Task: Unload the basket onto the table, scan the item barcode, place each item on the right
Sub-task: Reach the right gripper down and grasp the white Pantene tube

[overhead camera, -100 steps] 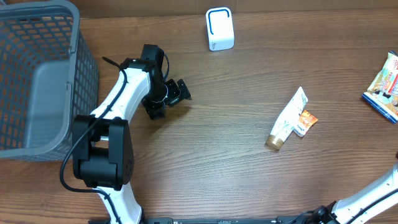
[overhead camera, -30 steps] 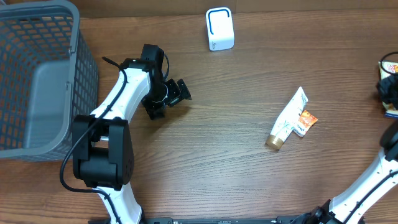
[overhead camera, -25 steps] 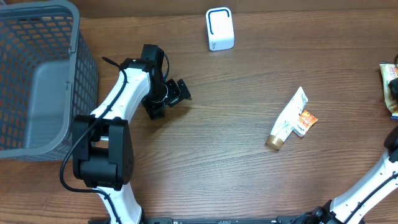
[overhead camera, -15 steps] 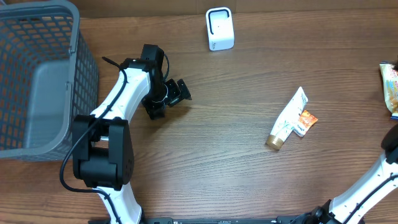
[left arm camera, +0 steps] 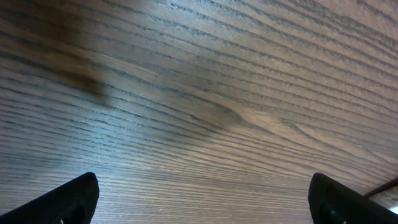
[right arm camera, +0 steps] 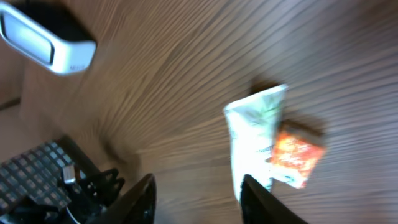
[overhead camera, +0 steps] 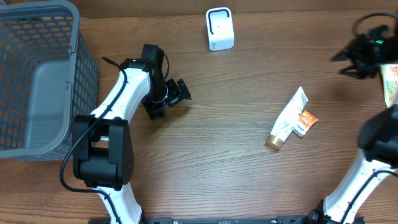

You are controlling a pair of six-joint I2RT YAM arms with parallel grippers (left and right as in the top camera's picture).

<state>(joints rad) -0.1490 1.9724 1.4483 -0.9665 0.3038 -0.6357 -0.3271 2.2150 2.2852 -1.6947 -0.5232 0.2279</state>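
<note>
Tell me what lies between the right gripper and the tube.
Bare table only, from right gripper to tube; the overhead view shows it.

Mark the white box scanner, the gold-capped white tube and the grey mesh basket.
white box scanner [overhead camera: 219, 28]: overhead view, top face
gold-capped white tube [overhead camera: 287, 119]: overhead view, body
grey mesh basket [overhead camera: 89, 81]: overhead view, right wall
</note>
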